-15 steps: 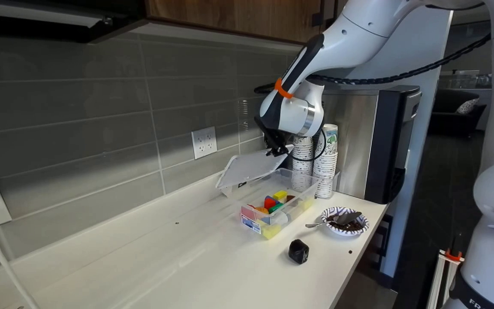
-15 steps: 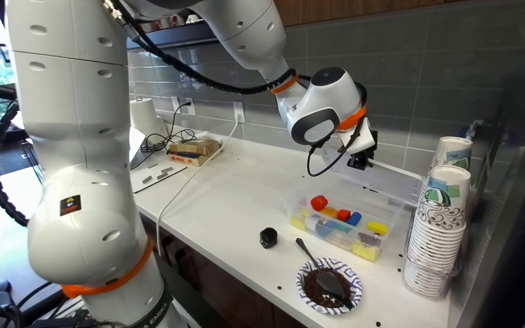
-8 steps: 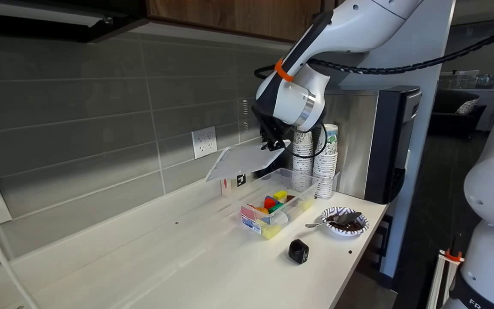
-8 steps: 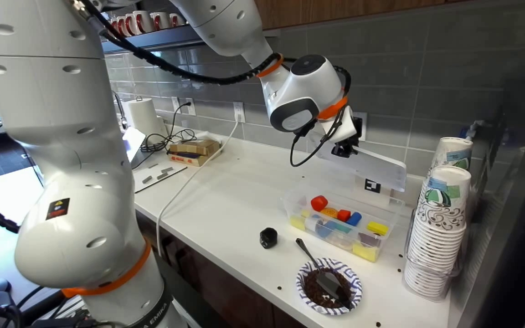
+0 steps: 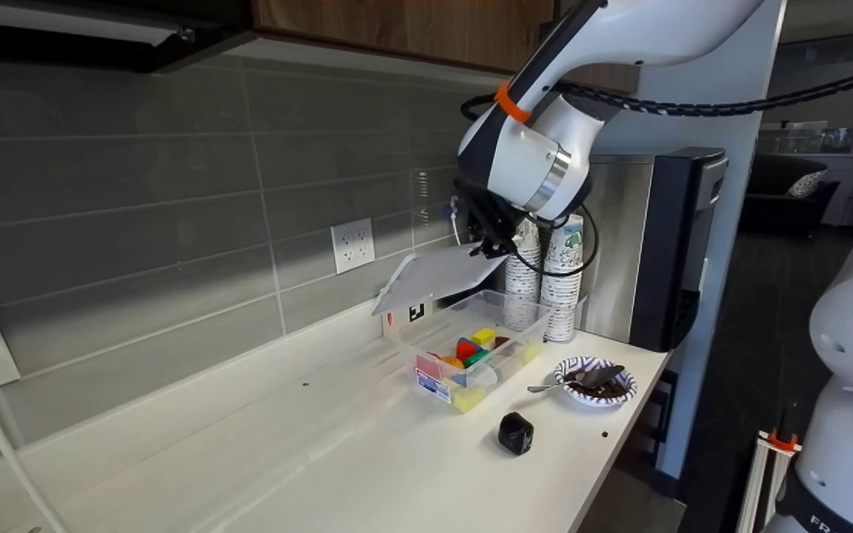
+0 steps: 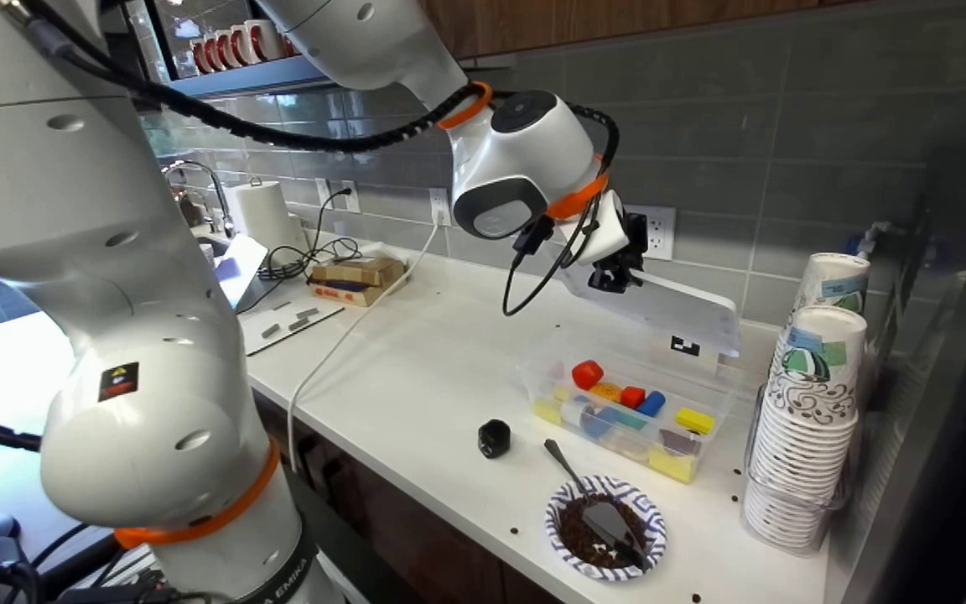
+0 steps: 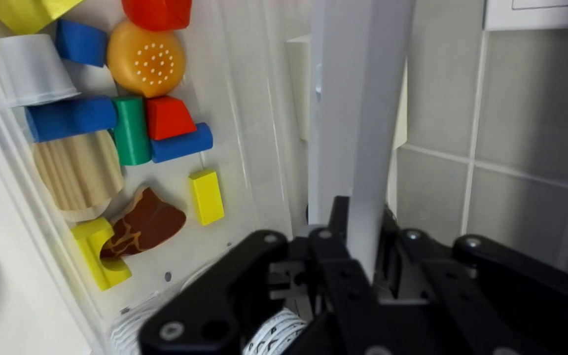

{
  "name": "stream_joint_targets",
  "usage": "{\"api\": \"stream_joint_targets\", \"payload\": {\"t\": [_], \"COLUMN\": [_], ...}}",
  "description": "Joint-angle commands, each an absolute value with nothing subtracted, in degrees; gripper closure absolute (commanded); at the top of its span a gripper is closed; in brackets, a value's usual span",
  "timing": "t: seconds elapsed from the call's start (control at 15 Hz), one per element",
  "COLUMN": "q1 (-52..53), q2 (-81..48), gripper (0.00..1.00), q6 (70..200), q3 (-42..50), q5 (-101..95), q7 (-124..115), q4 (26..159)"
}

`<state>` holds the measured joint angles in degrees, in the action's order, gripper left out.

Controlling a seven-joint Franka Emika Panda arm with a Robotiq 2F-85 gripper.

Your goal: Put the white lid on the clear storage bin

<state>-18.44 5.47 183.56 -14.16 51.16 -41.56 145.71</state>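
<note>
The white lid [image 5: 434, 277] is a thin flat panel. It is tilted in the air above and behind the back edge of the clear storage bin [image 5: 433, 386]. My gripper [image 5: 487, 250] is shut on one edge of it. In an exterior view the lid [image 6: 688, 312] slopes down toward the cup stacks, with the gripper [image 6: 617, 277] at its upper edge. In the wrist view the lid [image 7: 377, 123] shows nearly edge-on between the fingers. The bin [image 7: 259, 123] stands uncovered on the counter with several colourful toy pieces inside.
Tall cup stacks [image 5: 563, 285] stand at the bin's far end, beside a steel and black machine [image 5: 641, 244]. A patterned bowl [image 5: 597, 402] with a spoon and a small black object [image 5: 516, 434] lie in front. The tiled wall and a marker [image 6: 685, 345] are behind.
The lid, held in the gripper, has risen a little and shifted; in an exterior view it moved left. More of the marker behind the bin now shows. The bin has not moved.
</note>
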Motion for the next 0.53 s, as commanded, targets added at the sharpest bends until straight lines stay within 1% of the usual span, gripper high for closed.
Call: {"api": "stream_joint_targets", "payload": {"t": [0.0, 0.2, 0.4, 0.47], "q1": [-11.2, -7.9, -2.1, -0.9], "q2": [13.4, 17.7, 21.4, 18.3], "gripper": [0.97, 0.97, 0.97, 0.97], "q6": [185.1, 187.7, 190.8, 191.4], "q3": [-6.8, -4.4, -0.7, 0.0], "q5": [52.4, 52.5, 53.6, 57.7], "q7": [-40.4, -40.2, -39.3, -34.8], "q4": [152.5, 156.8, 161.1, 157.1]}}
